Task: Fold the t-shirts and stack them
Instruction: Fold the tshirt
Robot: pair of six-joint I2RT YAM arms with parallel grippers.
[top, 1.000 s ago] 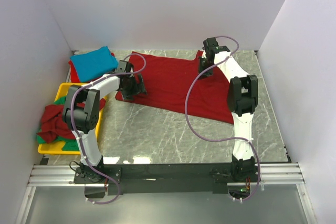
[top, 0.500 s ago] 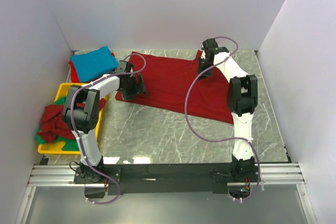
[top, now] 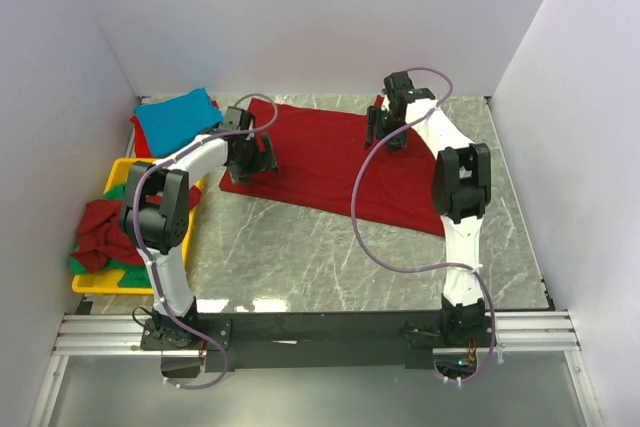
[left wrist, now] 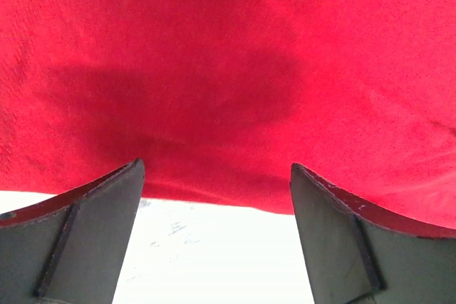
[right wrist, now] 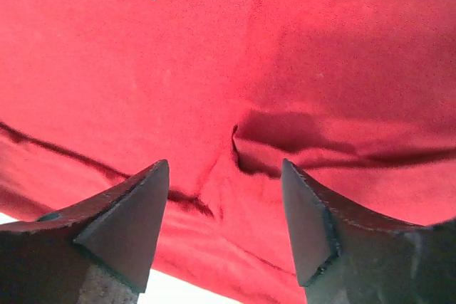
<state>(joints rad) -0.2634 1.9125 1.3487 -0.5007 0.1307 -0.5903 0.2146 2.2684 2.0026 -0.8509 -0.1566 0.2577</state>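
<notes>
Left pincer [left wrist: 217, 167]: spread wide, nothing pinched; sits low over L edge of dark red t-shirt [top: 320, 162]; wrist view shows shirt hem running across btwn the two tips, pale table [left wrist: 214, 261] below it.
Right pincer [right wrist: 224, 165]: also spread, gripping nothing; over back-R part of same shirt, near its far edge; creased, rucked-up cloth lies btwn the tips; sliver of table at bottom of wrist view.
Dark red t-shirt: spread out flat on marble table [top: 300, 257], mid-to-back, long side running L to R; near-R corner reaches furthest toward the arm bases; a few wrinkles on the R side.
Turquoise t-shirt [top: 178, 117]: folded, back-L corner of table, right beside left pincer, well apart from right one; bit of red cloth shows under its L edge.
Yellow tray [top: 112, 179]: L side of table, just beside L arm.
Crumpled red t-shirt [top: 100, 227]: bunched in tray, spilling over its L rim.
Green t-shirt [top: 108, 269]: under the crumpled red one in tray, only edges showing.
</notes>
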